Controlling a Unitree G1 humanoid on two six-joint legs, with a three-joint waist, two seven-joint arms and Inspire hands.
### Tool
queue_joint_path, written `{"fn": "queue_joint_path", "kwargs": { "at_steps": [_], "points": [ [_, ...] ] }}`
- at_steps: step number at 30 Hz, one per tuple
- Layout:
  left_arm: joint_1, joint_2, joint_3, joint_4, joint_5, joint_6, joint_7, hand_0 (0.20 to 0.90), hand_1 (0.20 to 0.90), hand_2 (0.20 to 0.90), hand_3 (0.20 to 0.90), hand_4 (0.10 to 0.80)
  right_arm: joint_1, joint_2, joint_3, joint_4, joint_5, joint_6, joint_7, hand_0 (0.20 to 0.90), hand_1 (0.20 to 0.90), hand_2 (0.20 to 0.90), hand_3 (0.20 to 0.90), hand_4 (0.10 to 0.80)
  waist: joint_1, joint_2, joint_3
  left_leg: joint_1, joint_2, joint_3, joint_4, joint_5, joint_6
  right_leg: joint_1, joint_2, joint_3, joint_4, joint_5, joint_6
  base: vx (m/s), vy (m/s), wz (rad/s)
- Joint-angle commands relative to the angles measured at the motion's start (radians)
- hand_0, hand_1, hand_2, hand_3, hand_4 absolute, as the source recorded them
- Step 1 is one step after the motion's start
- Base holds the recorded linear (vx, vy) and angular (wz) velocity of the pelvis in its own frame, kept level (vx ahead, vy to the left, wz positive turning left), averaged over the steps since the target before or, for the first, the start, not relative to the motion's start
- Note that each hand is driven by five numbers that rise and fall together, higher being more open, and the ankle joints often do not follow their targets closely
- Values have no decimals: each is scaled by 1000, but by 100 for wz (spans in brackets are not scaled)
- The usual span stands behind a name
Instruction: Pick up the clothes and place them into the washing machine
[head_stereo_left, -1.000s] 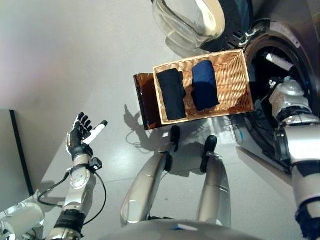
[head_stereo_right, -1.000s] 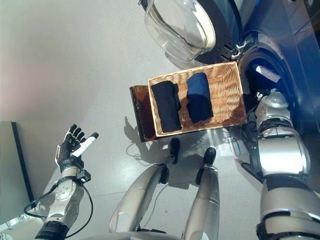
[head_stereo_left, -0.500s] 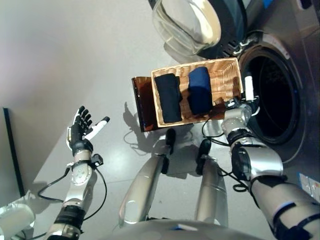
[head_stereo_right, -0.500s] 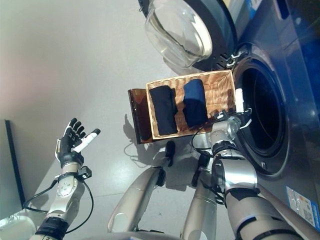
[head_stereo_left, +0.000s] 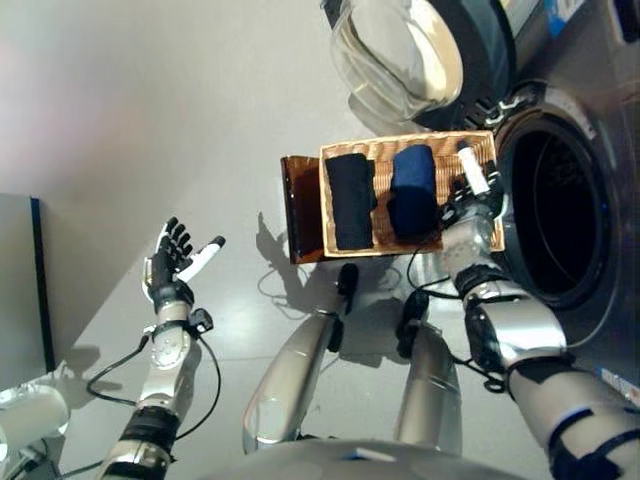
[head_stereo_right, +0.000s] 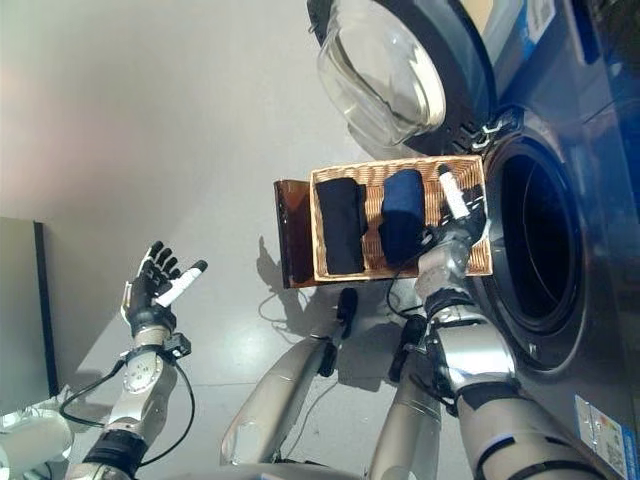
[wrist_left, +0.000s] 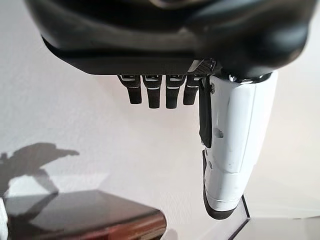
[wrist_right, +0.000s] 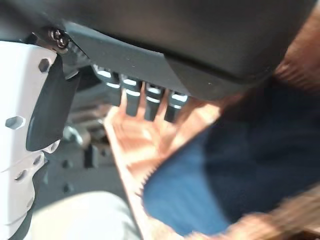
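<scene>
Wicker basket (head_stereo_left: 483, 147): rectangular, woven, light brown; stood on a low brown stand directly beside the washing machine's open drum mouth, one short end toward the machine.

Black folded garment (head_stereo_left: 351, 200): lay crosswise in the basket, at the end farther from the machine.

Dark blue folded garment (head_stereo_left: 411, 190): lay in the basket beside the black one, on the side nearer the machine; the two ran parallel with a strip of wicker showing between them.

Brown stand (head_stereo_left: 300, 208): dark, glossy, under the basket and jutting out past its end away from the machine.

Washing machine (head_stereo_left: 560, 200): front-loading, drum mouth dark inside. Its door (head_stereo_left: 400, 60), round with a clear glass bowl, stood swung open beyond the basket.

Right hand (head_stereo_left: 470, 195): over the basket's machine-side end, next to the blue garment; fingers straight and relaxed, white-covered thumb extended, nothing held. The right wrist view showed the blue cloth and wicker just past the fingers (wrist_right: 146, 100).

Left hand (head_stereo_left: 175, 262): well away from the basket, above bare floor; fingers spread, white-covered thumb out, empty.
</scene>
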Motion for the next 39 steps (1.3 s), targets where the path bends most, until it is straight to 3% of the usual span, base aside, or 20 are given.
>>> {"fn": "queue_joint_path", "kwargs": {
  "at_steps": [1,6,10,11,13,15,17,19,21,23,24,29,33,34,35,37,39],
  "points": [
    [-6,31,54,31,-16,-68,-3,900,900,900,900,800,121,21,17,-90,-82,-21,47,900,900,900,900,800,-3,-60,-54,20,40,-17,-24,-39,-90,126,-7,-6,-197,83,28,76,-10,5],
    [-7,11,45,139,18,-45,-10,900,900,900,900,800,275,43,77,-125,-218,9,48,900,900,900,900,800,-34,-97,-66,99,44,-25,-76,-23,-95,223,-8,-19,-271,110,39,83,-4,1],
    [-13,-16,49,389,85,8,-15,900,900,900,900,800,506,60,92,-137,-327,42,77,900,900,900,900,800,-75,-142,-91,239,46,-17,-97,-41,-90,359,-16,-19,-305,124,61,131,55,-7],
    [-13,-16,49,389,85,7,-16,900,900,900,900,800,506,60,92,-137,-327,42,77,900,900,900,900,800,-76,-142,-90,241,46,-18,-97,-41,-90,361,-16,-19,-305,124,61,145,72,-12],
    [-10,-22,48,471,118,22,-20,900,900,900,900,800,596,56,55,-113,-340,53,92,900,900,900,900,800,-106,-146,-99,314,42,-20,-105,-59,-80,384,-29,-16,-242,128,74,135,94,-7],
    [4,-21,51,510,142,36,-30,900,900,900,900,800,666,51,23,-79,-360,64,99,900,900,900,900,800,-137,-139,-104,385,28,-23,-117,-71,-58,383,-37,-3,-96,181,91,148,147,5],
    [8,-16,53,518,153,38,-27,900,900,900,900,800,682,52,16,-65,-369,69,102,900,900,900,900,800,-145,-134,-98,412,32,-18,-121,-67,-51,379,-19,3,-48,190,88,78,68,3],
    [2,-7,56,563,176,42,-31,900,900,900,900,800,727,58,-8,-6,-386,79,107,900,900,900,900,800,-176,-148,-100,484,39,-22,-150,-68,-55,393,89,7,-88,117,67,123,-45,-13],
    [17,-3,55,548,185,38,-39,900,900,900,900,800,753,51,-14,21,-401,80,109,900,900,900,900,800,-186,-171,-136,509,21,-36,-164,-69,-64,437,138,16,-244,108,54,221,-104,2],
    [42,-4,56,533,209,43,-52,900,900,900,900,800,799,57,-4,44,-426,91,120,900,900,900,900,800,-183,-200,-187,531,11,-41,-177,-75,-76,529,158,34,-408,113,30,249,-127,38],
    [47,-5,57,537,213,44,-59,900,900,900,900,800,809,54,-5,54,-432,93,123,900,900,900,900,800,-186,-203,-207,548,16,-46,-193,-74,-82,546,166,55,-421,113,30,198,-111,58],
    [73,-22,53,559,227,64,-72,900,900,900,900,800,833,62,-6,42,-434,97,125,900,900,900,900,800,-188,-210,-254,611,35,-44,-199,-96,-90,630,177,42,-459,109,19,175,-121,26],
    [74,-27,47,553,228,67,-77,900,900,900,900,800,827,65,-1,29,-421,93,128,900,900,900,900,800,-197,-221,-250,577,37,-24,-77,-131,-112,657,177,46,-472,103,8,14,-107,0],
    [64,-26,41,548,223,65,-77,900,900,900,900,800,820,65,12,22,-423,87,123,900,900,900,900,800,-201,-230,-229,523,61,6,65,-100,-138,678,176,41,-466,98,-10,-34,-109,31],
    [61,-27,35,543,223,66,-76,900,900,900,900,800,817,66,22,19,-428,88,118,900,900,900,900,800,-198,-229,-217,491,73,7,119,-73,-145,688,181,43,-462,94,-21,-41,-115,40],
    [54,-32,27,555,222,65,-70,900,900,900,900,800,808,63,31,20,-438,91,109,900,900,900,900,800,-193,-227,-206,432,105,8,131,-28,-143,697,179,42,-464,90,-28,-8,-3,28],
    [50,-36,26,574,219,66,-61,900,900,900,900,800,799,64,33,18,-436,89,104,900,900,900,900,800,-190,-235,-209,387,149,35,46,-19,-135,702,168,44,-482,92,-20,70,41,-2]
  ]
}}
